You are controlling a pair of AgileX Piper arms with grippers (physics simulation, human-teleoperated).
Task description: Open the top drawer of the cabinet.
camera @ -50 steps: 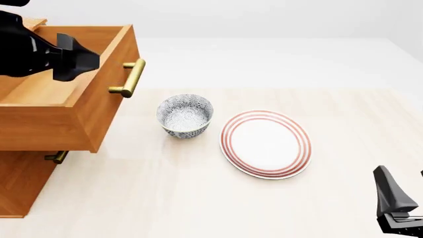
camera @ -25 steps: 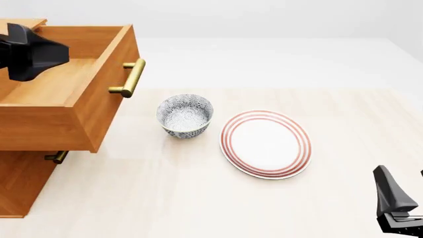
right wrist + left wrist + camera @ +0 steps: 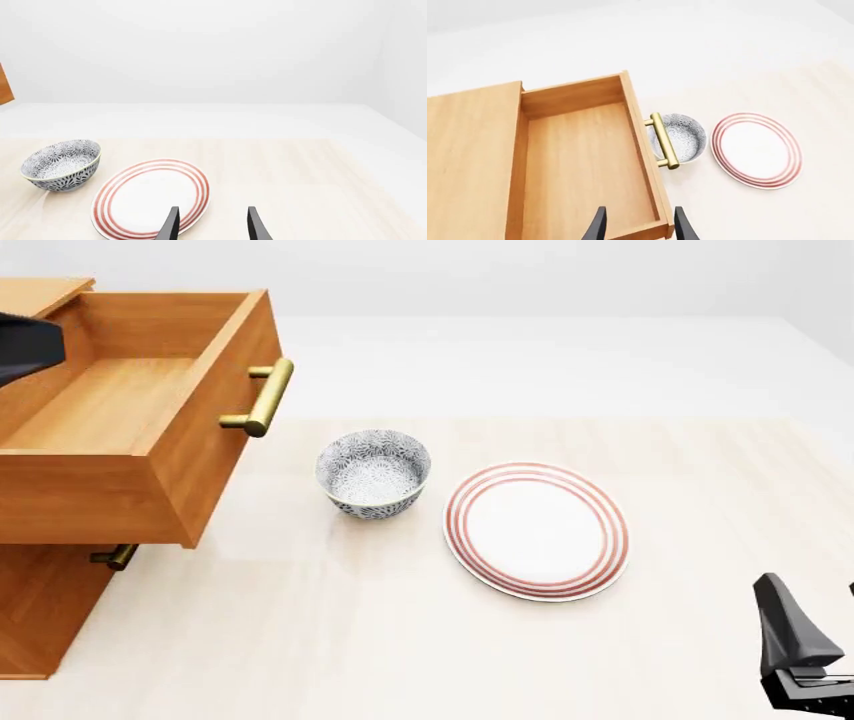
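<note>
At the bench's left edge the top drawer (image 3: 134, 430) sticks well out of the cabinet (image 3: 40, 610), a stiff wooden box best pulled by its brass handle (image 3: 260, 397), while left fingers (image 3: 637, 225) and right fingers (image 3: 210, 224) hang apart, holding nothing.

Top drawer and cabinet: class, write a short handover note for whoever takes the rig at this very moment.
Left gripper: open, empty, above the top drawer, clear of its brass handle.
Right gripper: open, empty, low at the table's near right, pointing towards the plate.
Top drawer: pulled well out of the cabinet, nothing visible inside; a lower drawer's handle shows beneath it.
Bowl stands apart, between drawer and plate.
Done: drawer open.
Left: nothing apparent, perhaps park the arms.
</note>
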